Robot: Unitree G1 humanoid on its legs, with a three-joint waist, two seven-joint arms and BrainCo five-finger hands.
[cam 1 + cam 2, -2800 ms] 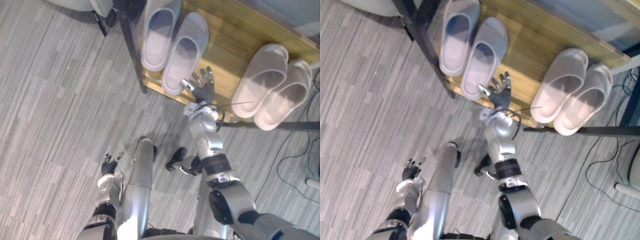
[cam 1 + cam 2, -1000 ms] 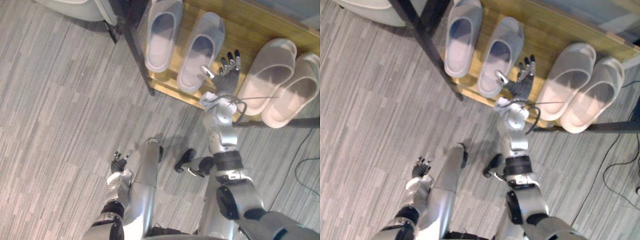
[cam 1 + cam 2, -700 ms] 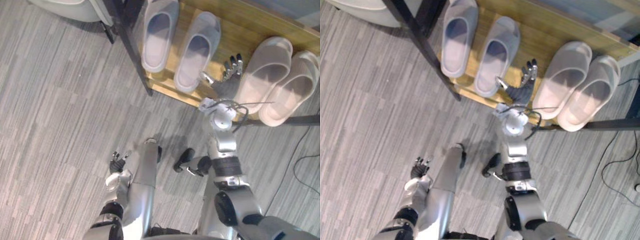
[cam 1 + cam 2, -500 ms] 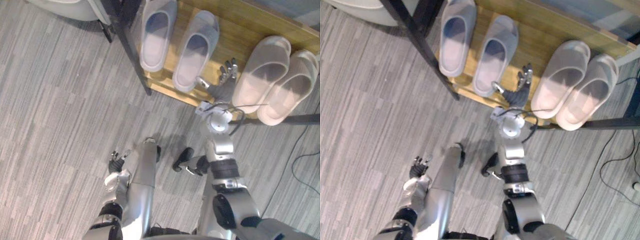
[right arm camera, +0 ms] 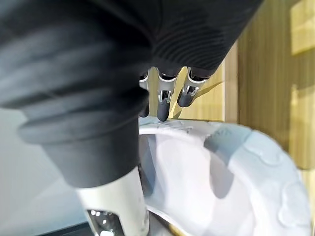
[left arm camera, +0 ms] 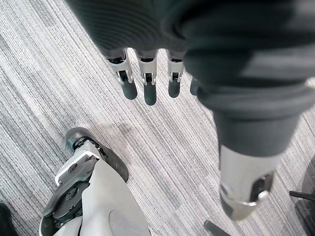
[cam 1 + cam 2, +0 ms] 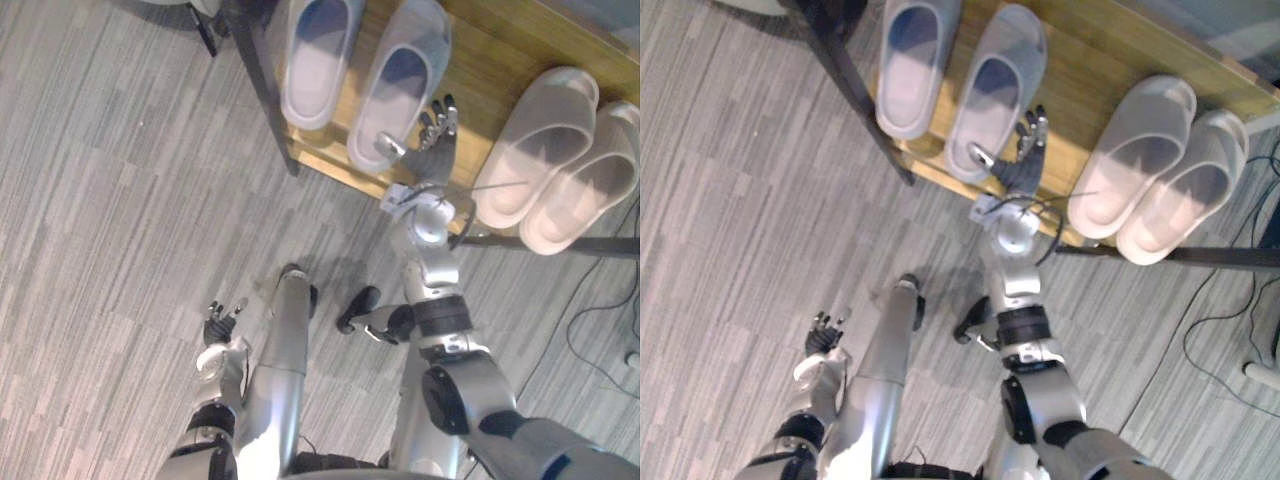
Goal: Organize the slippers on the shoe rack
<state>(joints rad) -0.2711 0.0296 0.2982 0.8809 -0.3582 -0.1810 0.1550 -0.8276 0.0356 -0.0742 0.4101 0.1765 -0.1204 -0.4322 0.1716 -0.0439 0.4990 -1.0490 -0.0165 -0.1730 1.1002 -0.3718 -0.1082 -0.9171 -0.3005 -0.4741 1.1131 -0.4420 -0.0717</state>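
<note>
Grey pair point(image 7: 398, 88) sitting together on rack point(image 7: 482, 62), pale pair point(image 7: 535, 150) alongside. Your right hand point(image 7: 432, 152) is reaching between pairs, fingers spread, thumb at grey heel, probably for squaring. Left hand point(image 7: 220, 326) is hanging relaxed over carpet point(image 7: 120, 200).

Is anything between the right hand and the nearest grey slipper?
Nothing visible. The open right hand is directly beside the grey slipper on the shoe rack, thumb at its heel; the beige pair lies on the hand's other side.
</note>
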